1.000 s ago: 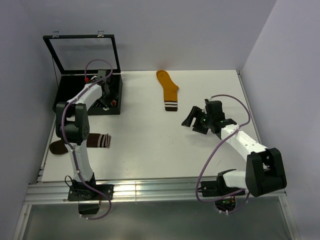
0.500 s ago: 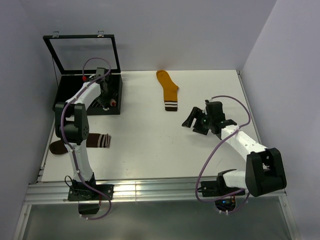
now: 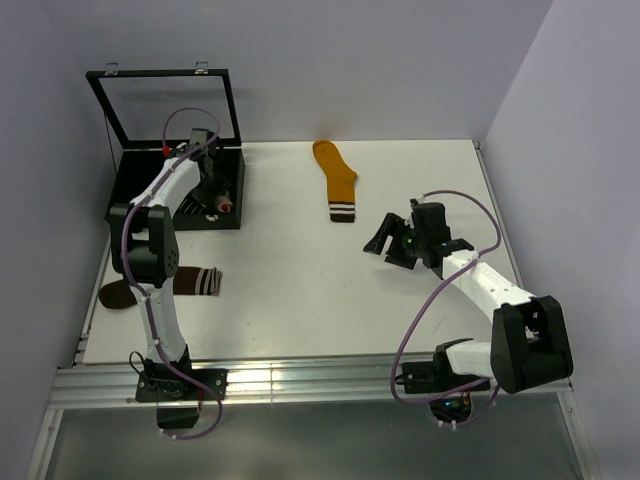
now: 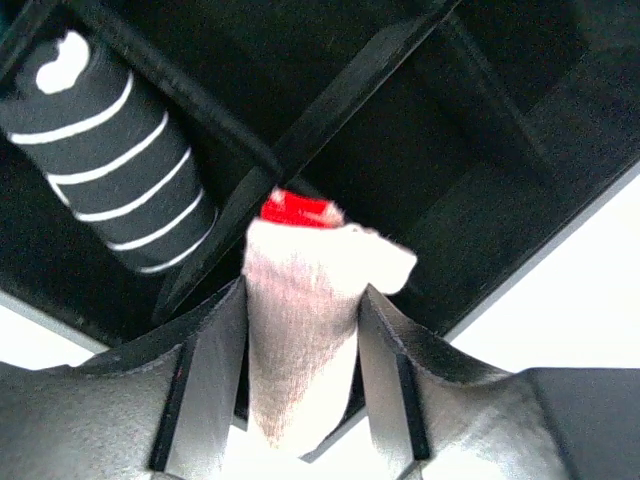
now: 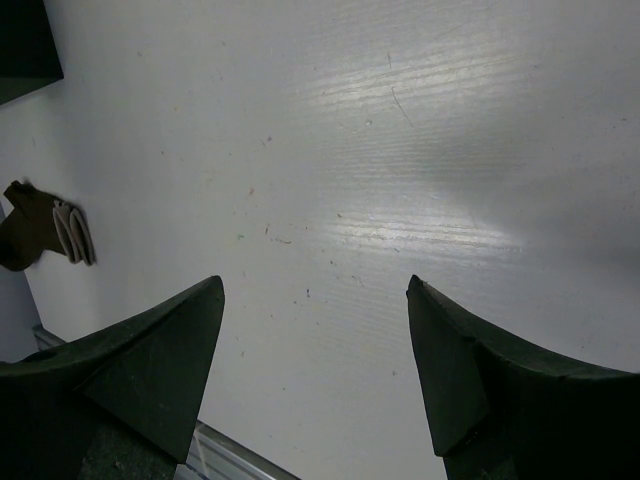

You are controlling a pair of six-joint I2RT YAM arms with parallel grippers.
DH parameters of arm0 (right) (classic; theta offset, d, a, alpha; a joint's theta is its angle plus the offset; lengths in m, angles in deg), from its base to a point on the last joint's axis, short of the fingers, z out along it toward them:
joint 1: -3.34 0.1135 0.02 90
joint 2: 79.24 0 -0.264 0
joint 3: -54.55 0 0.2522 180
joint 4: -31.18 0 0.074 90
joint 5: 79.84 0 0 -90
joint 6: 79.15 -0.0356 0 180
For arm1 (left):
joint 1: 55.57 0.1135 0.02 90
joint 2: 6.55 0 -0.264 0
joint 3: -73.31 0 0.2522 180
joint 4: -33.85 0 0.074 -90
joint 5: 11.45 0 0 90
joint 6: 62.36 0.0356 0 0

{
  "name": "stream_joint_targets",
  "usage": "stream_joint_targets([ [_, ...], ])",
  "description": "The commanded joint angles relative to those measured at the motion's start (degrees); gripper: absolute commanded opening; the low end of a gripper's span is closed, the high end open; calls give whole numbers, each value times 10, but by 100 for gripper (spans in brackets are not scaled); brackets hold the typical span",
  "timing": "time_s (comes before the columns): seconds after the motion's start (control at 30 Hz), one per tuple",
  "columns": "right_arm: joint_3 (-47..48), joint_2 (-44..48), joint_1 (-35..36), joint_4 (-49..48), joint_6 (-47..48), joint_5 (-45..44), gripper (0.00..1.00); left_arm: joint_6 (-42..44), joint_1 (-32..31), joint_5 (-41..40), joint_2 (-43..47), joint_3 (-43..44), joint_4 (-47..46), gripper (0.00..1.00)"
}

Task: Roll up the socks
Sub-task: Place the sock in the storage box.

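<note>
Over the black box [image 3: 175, 224] at the 10 o'clock corner of the tabletop [image 3: 300, 290], the beige sock [image 4: 300, 370] is rolled up. The left gripper [image 4: 303, 305] squeezes it from both sides. The roll lies along the fingers, and its red tip points down, out toward the box. Just past that tip is a black divider [image 4: 330, 120]. I think the roll could land on this bar and not in a slot, so it may need a nudge to one side. At 10 o'clock from it, a striped sock roll [image 4: 110, 180] fills one slot.

A mustard sock [image 3: 337, 180] lies flat at 12 o'clock and a brown sock [image 3: 150, 287] at 8 o'clock. The right gripper [image 5: 313, 290] hangs wide apart at 3 o'clock and grasps nothing.
</note>
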Motion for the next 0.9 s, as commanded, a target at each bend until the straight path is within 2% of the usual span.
stream_joint_targets([
  [0.0,-8,10,-6,-18,5,5,81,11,6,-19,-29,44,19,51],
  [0.37,-7,5,-6,-20,5,9,81,34,6,-39,-78,43,87,41],
  [0.7,-11,13,-7,-21,9,13,81,46,6,-22,-123,67,99,41],
  [0.83,-5,32,-8,-10,14,3,81,50,6,-22,-102,76,100,46],
  [0.87,-4,35,-8,-5,16,1,81,50,6,-19,-88,76,99,50],
])
